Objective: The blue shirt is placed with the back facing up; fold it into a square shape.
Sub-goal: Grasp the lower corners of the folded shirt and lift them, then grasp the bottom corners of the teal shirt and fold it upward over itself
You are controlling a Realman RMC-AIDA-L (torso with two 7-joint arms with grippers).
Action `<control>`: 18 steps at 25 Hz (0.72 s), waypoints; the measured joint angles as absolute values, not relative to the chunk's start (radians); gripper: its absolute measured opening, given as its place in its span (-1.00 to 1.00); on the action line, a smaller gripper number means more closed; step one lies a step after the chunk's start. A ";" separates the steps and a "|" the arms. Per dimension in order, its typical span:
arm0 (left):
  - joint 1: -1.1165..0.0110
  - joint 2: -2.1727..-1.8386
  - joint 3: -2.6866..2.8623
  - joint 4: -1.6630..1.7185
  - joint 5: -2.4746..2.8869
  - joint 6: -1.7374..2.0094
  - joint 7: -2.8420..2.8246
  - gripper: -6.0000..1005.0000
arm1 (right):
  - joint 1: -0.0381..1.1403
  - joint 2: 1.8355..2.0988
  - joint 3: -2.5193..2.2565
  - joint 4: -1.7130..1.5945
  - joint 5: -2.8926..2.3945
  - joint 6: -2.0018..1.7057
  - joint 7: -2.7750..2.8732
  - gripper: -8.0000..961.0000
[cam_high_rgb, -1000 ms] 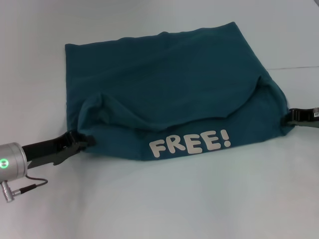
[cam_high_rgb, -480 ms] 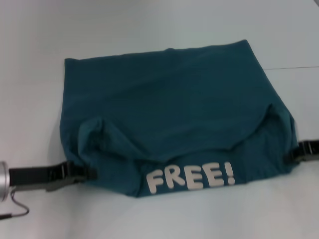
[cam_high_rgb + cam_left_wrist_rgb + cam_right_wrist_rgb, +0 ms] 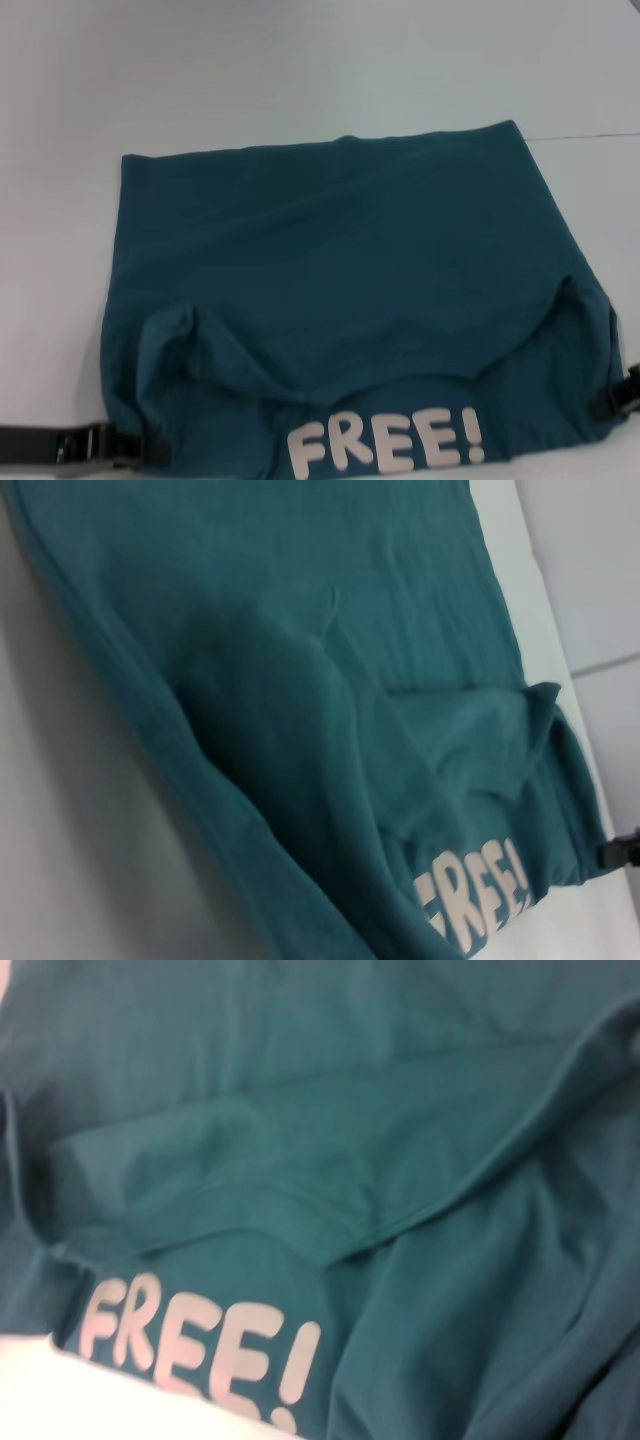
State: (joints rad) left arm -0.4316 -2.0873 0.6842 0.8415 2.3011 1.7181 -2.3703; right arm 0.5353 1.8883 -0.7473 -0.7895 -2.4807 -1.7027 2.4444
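Both end effectors, left and right, are gripping the dark teal-blue cotton T-shirt's near corners, mid-fold; next comes laying them flat.

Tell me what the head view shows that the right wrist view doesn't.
Only the head view shows the whole blue shirt on the white table, with the left gripper and right gripper at its near corners. The right wrist view shows the folded hem close up. Both show the FREE! lettering.
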 joint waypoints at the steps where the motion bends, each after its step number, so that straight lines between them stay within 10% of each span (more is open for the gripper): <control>1: -0.429 -2.087 0.684 0.845 2.322 1.733 -2.370 -0.96 | 0.533 1.889 -0.750 -0.790 -2.482 -1.726 2.436 -0.90; 18: -0.411 -2.083 0.613 0.862 2.456 1.860 -2.308 -0.96 | 0.520 1.901 -0.716 -0.789 -2.593 -1.839 2.317 -0.90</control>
